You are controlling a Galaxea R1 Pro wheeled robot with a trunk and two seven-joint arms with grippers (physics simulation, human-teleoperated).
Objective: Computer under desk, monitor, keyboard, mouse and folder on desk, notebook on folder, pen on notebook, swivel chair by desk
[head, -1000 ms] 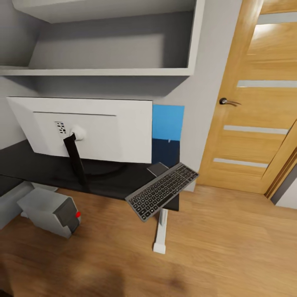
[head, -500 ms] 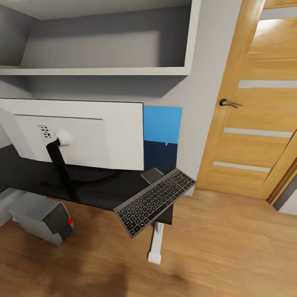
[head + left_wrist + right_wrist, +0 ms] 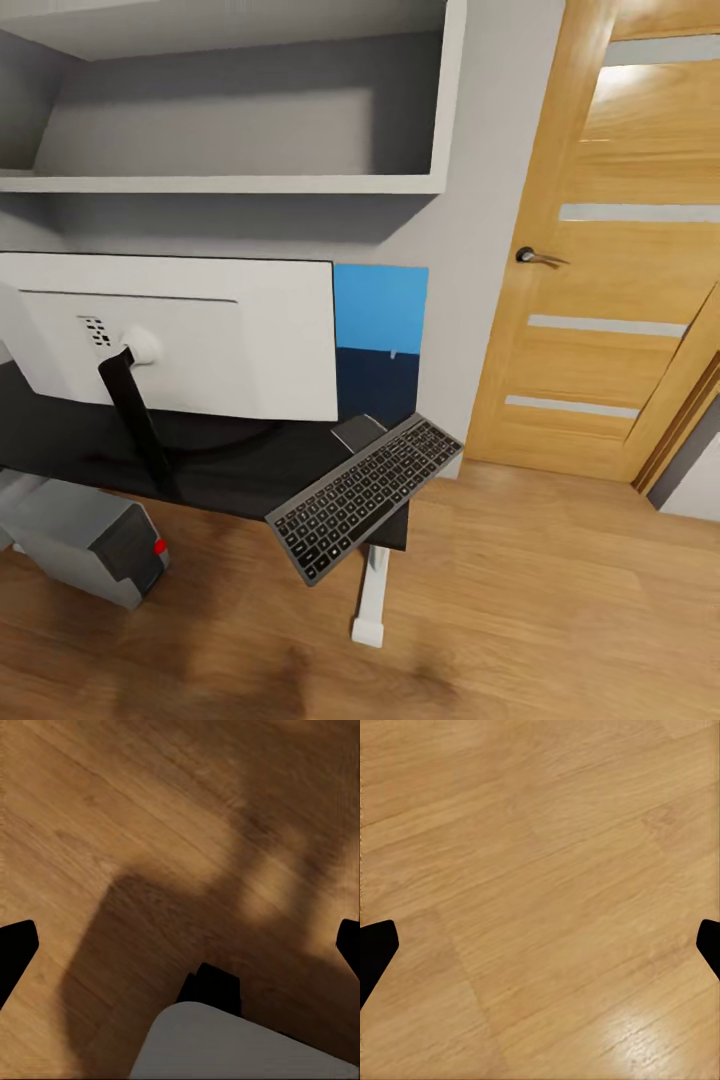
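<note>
On the black desk [image 3: 200,460], at its end near the door, the keyboard [image 3: 363,495] lies at an angle, and its near corner hangs over the front edge of the top and its far end over the side edge, above the floor. Just behind its far end a small dark grey notebook [image 3: 357,433] lies flat on the desk. Behind the notebook, the blue folder [image 3: 381,310] stands upright against the grey wall; its lower part looks darker, in shade. Beside the folder stands the monitor [image 3: 180,335], and it turns its white back with the small port panel to the camera. Its thin black stand goes down to the desk top. Under the desk, the computer [image 3: 85,535] stands on the wood floor [image 3: 560,600], a light grey box with a darker front and a small red spot on it. One white leg of the desk [image 3: 371,590] stands on the floor below the keyboard.

Above the monitor a grey shelf [image 3: 230,185] is fixed to the wall. Further along is the wooden door [image 3: 620,260] with a metal handle.

In the left wrist view the left gripper [image 3: 180,945] is wide open over the floor and holds nothing, with its two dark fingertips at the picture's opposite edges. The right gripper [image 3: 540,945] is also spread wide and empty above the bare floor boards.
</note>
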